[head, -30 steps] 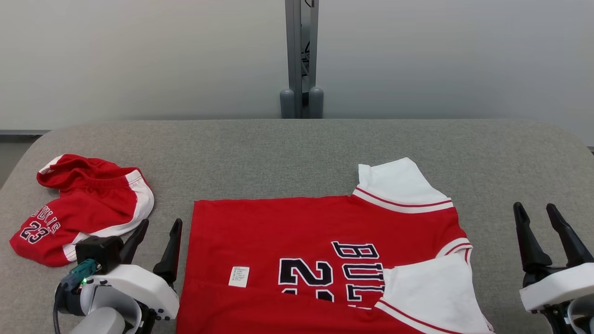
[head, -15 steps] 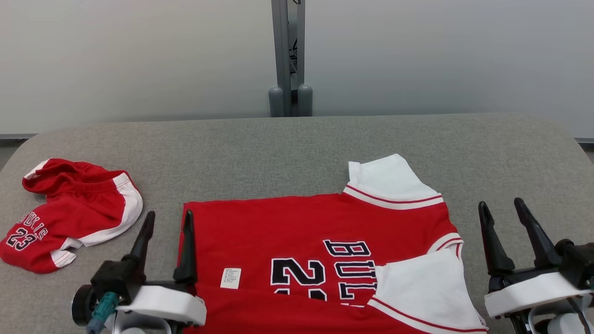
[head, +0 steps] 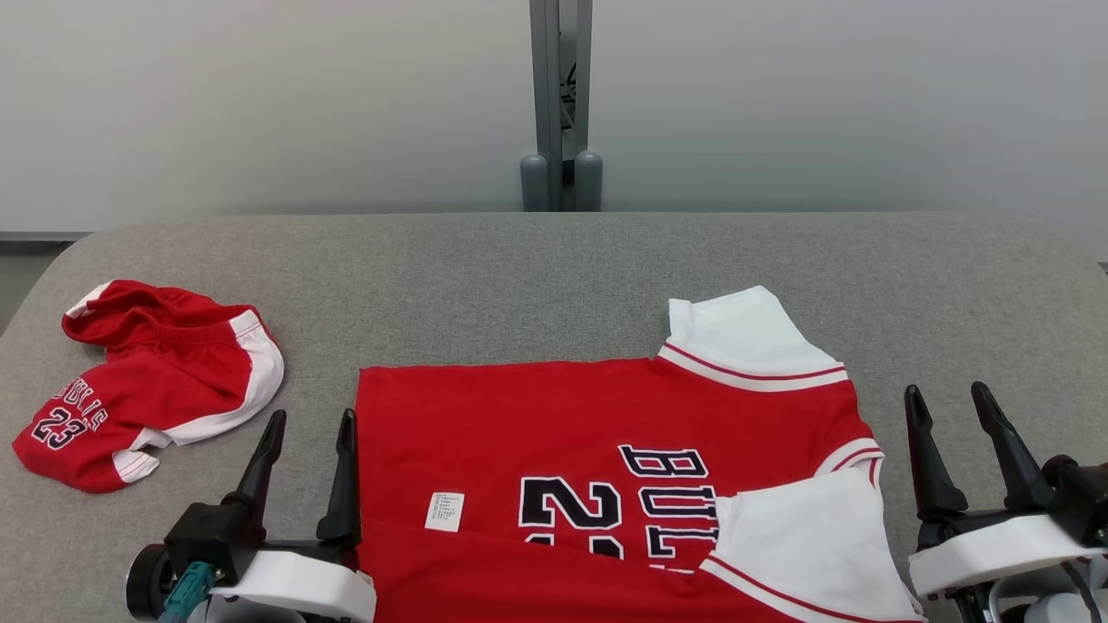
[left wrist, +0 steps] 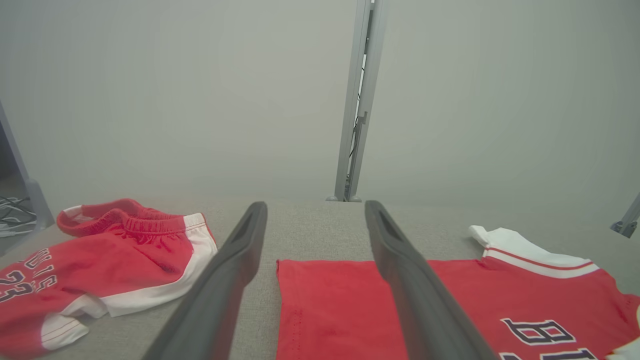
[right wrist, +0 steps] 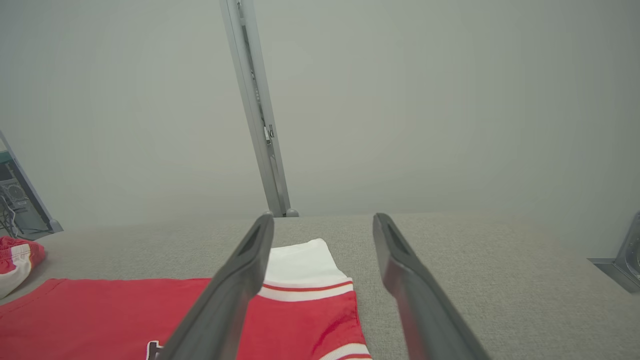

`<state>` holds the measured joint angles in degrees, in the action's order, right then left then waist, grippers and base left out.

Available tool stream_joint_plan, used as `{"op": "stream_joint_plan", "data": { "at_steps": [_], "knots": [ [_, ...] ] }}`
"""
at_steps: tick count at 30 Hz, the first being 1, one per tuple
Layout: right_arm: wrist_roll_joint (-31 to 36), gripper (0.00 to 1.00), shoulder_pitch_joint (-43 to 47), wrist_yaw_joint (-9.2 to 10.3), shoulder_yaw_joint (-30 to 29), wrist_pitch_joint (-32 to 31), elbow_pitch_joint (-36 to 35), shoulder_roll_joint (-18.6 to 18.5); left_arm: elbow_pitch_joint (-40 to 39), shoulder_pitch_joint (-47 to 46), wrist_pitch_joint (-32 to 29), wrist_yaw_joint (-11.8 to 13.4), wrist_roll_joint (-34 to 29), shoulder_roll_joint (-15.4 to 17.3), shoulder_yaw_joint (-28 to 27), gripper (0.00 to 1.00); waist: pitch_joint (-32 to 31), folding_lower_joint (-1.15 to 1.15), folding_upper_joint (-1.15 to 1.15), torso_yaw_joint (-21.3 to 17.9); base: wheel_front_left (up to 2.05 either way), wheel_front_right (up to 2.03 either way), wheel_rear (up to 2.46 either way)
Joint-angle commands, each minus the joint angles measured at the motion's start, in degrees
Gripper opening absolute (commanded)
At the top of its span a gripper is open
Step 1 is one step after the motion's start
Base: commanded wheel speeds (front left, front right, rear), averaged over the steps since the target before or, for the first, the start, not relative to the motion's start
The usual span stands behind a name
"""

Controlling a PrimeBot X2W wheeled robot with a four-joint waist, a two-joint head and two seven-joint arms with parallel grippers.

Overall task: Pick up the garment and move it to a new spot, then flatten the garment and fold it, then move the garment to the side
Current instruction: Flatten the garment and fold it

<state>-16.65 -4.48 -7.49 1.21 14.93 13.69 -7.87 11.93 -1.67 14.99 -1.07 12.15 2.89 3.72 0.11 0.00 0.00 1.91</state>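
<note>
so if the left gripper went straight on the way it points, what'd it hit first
Way looks free: the left gripper points past the jersey's far corner, over bare table, toward the wall by the post. If low, it might graze the jersey; height's unclear.

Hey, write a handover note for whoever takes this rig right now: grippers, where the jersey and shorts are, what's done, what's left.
Grippers: left gripper has its jaws open and empty, at the left edge of the red jersey. The right gripper has its jaws open and empty, off the jersey's right side.
Things: jersey spread on the grey table, near sleeve folded in over the lettering. Red shorts crumpled at the table's left.
Done: apparently placed and flattened, fold begun.
Left: finish folding, move it aside.
</note>
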Motion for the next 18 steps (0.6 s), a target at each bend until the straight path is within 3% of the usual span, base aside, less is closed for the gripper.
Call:
{"op": "stream_joint_plan", "data": {
  "at_steps": [1,5,8,18],
  "knots": [
    [0.18,1.00,-0.71,-0.02,0.07,0.39,0.52,-0.50,0.28,-0.52,0.24,-0.53,0.46,0.10,0.29,1.00,0.24,0.00,0.00,0.19,0.00,0.00,0.00],
    [-0.79,1.00,-1.77,-0.02,1.58,0.35,3.41,-1.74,0.62,-1.29,0.24,-0.49,0.82,0.13,1.16,1.00,1.17,0.00,0.00,0.71,0.00,0.00,0.00],
    [-1.21,1.00,-5.79,-0.01,3.98,0.35,7.60,-4.95,1.55,-2.35,0.24,-0.62,1.41,0.11,2.24,1.00,3.29,0.00,0.00,1.44,0.00,0.00,0.00],
    [-10.85,1.00,-27.01,-0.01,12.95,-4.76,22.67,-11.62,8.02,-12.37,0.24,-1.87,-1.43,0.10,3.60,1.00,12.04,0.00,0.00,2.35,0.00,0.00,0.00]
  ]
}}
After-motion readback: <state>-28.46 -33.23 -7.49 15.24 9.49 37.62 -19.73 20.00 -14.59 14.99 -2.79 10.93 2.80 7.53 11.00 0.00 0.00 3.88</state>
